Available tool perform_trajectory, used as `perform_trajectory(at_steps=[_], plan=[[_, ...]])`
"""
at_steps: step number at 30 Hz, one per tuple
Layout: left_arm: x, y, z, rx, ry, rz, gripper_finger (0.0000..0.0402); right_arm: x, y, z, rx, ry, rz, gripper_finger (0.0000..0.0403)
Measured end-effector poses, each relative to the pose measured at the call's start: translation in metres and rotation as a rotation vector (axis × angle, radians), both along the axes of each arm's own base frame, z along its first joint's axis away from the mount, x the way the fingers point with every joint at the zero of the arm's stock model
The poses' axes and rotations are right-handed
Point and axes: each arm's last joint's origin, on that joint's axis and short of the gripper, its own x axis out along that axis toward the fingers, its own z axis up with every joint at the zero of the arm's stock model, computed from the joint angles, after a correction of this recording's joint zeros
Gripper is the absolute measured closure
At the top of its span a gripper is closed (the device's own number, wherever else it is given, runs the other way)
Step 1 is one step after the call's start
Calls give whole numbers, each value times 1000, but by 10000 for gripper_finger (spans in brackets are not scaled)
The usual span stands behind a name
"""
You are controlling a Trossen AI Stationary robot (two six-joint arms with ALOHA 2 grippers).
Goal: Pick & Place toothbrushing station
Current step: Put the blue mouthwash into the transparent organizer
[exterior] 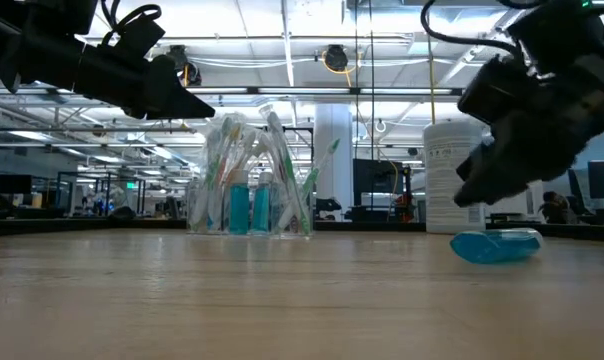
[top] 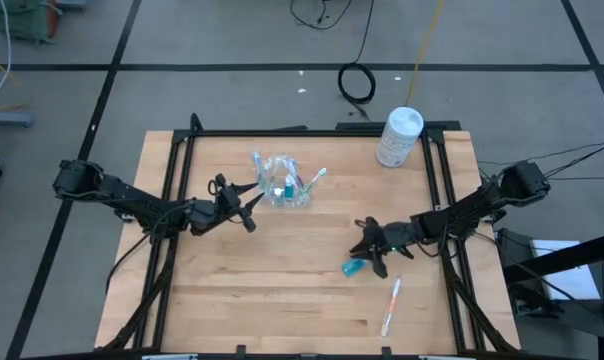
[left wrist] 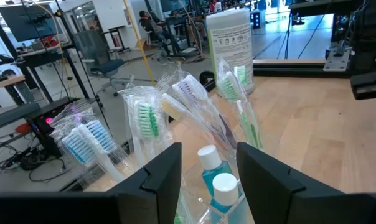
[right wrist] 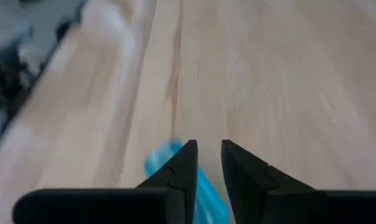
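Right gripper (top: 372,252) hovering low at the table's right-centre, fingers parted by a narrow gap and holding nothing. Directly below and slightly to the near-left of those tips, a small blue mouthwash bottle (top: 355,267) lying flat on the wood, long axis slanting from far-left to near-right across the fingers' line in the right wrist view. Far closer to this arm than to the other. Judged: a short drop, perhaps with a small wrist turn to bring the jaws square across the bottle.

A wrapped toothbrush (top: 390,307) lying loose farther toward the near edge, long axis running near-to-far, also on the right arm's side.

Clear cup (top: 285,186) standing at far-centre, bristling with wrapped toothbrushes and two upright bottles. Left gripper (top: 244,197) just left of it, fingers apart, empty, pointed at the cup.

White canister (top: 399,136) at the far right, apart from all this
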Motion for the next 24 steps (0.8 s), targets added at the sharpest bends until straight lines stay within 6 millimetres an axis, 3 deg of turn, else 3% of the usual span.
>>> perform_trajectory(at_steps=[5,18,24], plan=[[0,0,0,0,0,0,245,-9,6,-9,-29,115,88,315],[0,0,0,-8,-6,1,245,-5,12,-1,-46,6,134,256],[0,0,0,-14,-10,1,245,-12,12,-11,-79,116,180,243]])
